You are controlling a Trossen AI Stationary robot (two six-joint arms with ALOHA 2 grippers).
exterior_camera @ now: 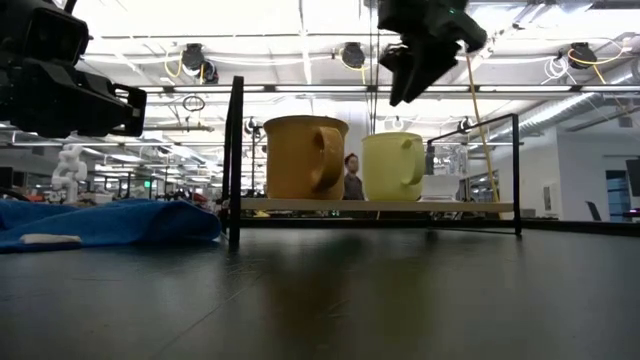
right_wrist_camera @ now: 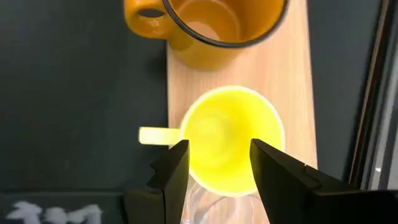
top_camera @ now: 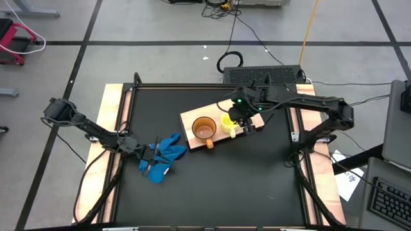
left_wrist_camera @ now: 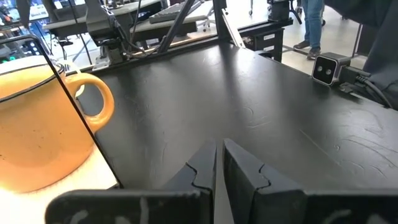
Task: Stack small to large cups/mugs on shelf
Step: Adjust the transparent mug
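The light-wood shelf [top_camera: 190,118] lies on the black table. On it, each on its base and open side up, stand the orange-brown mug [top_camera: 204,129], the yellow mug [right_wrist_camera: 229,138] and the clear cup [exterior_camera: 441,186], side by side. My right gripper [right_wrist_camera: 219,149] hangs open just above the yellow mug and the clear cup [right_wrist_camera: 211,205], its fingers pointing down with nothing between them. My left gripper [top_camera: 156,156] is shut at the table's left, over a blue cloth [top_camera: 168,154].
The blue cloth [exterior_camera: 110,222] lies crumpled on the table left of the shelf. A black metal frame [exterior_camera: 236,160] rims the table. A small camera [left_wrist_camera: 328,67] stands at the table's edge. A person shows in the room beyond the table.
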